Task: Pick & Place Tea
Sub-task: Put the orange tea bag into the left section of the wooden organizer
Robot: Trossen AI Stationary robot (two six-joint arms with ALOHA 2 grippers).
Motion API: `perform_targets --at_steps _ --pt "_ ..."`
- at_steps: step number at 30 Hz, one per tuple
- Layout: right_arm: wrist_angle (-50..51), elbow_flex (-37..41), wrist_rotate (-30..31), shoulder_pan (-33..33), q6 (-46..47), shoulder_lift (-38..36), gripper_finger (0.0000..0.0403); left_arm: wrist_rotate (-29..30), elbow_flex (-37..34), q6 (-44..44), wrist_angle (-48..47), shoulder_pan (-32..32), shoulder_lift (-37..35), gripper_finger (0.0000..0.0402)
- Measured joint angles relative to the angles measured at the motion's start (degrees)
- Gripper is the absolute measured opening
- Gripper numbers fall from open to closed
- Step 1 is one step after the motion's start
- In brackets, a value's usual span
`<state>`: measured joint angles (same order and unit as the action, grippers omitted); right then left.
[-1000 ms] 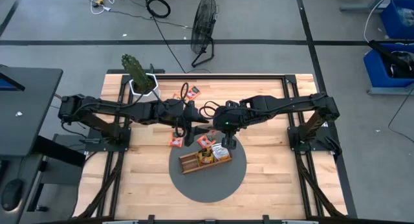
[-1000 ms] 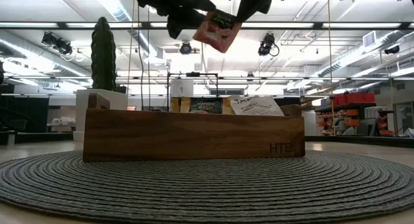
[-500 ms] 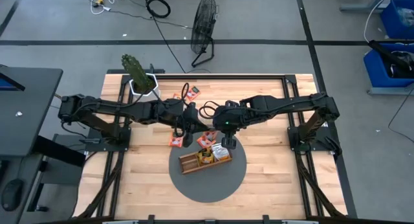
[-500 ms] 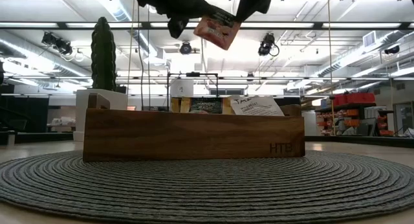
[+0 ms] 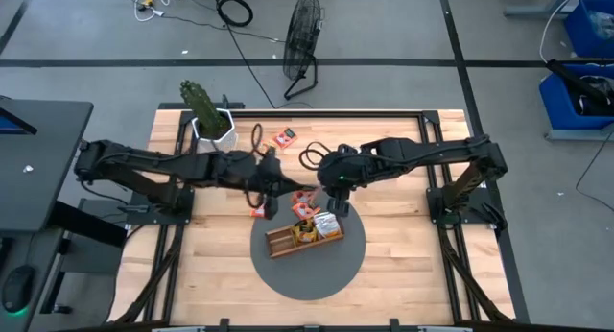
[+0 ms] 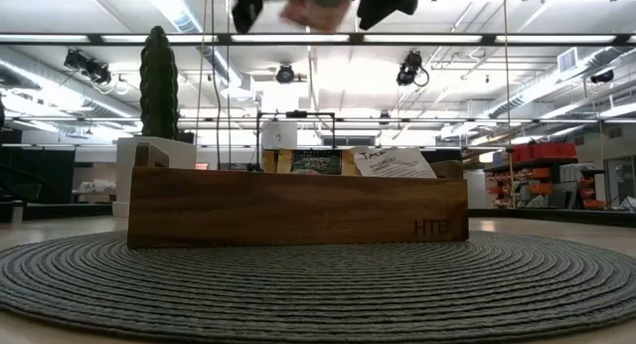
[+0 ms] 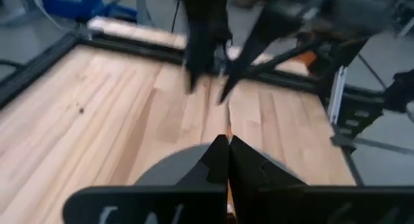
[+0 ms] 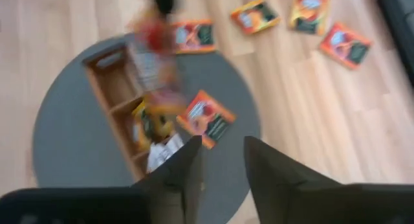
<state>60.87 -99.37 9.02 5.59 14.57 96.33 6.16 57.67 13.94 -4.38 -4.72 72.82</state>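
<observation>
Above the wooden tray (image 5: pixel 303 236) on its grey mat (image 5: pixel 307 270), the left pincer (image 5: pixel 271 200) is pressed together on a tea sachet (image 6: pixel 316 6) (apparently a handover), the right pincer (image 8: pixel 220 160) spread just beside; more sachets (image 5: pixel 284 137) lie on the worktop (image 5: pixel 393 265).

The wooden table (image 5: pixel 403 265) holds a round grey mat (image 5: pixel 309 271), a potted cactus (image 5: pixel 204 111) and some loose tea sachets (image 5: pixel 284 137).

Smooth wooden tray (image 6: pixel 298 207), woven matt mat (image 6: pixel 318 284)
</observation>
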Motion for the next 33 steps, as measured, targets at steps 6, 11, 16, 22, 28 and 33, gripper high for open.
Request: perform_targets --at_steps 6,11,16,22,28,33 --pt "-3.67 0.00 4.93 -0.55 0.94 -0.32 0.0162 8.91 0.00 1.09 -5.65 -5.16 -5.18 0.0001" --pt "-5.73 0.00 7.59 -0.80 1.62 -0.34 0.0170 18.32 -2.63 4.12 -7.13 -11.37 -9.79 0.0001" --pt "-7.11 0.00 10.06 -1.78 3.03 -0.34 0.0169 27.39 -14.01 9.40 0.28 -19.10 -17.24 0.0001" --pt "-8.03 0.00 10.07 -3.16 5.06 -0.36 0.0169 37.08 -23.18 10.47 11.28 -25.64 -20.89 0.0001" --pt "-7.79 0.00 13.01 -3.95 5.91 -0.36 0.0169 38.17 -27.67 14.42 14.37 -26.48 -16.80 0.0001" --pt "-7.55 0.00 13.32 -4.52 5.77 -0.36 0.0169 40.61 -28.61 16.87 15.81 -27.87 -12.12 0.0001"
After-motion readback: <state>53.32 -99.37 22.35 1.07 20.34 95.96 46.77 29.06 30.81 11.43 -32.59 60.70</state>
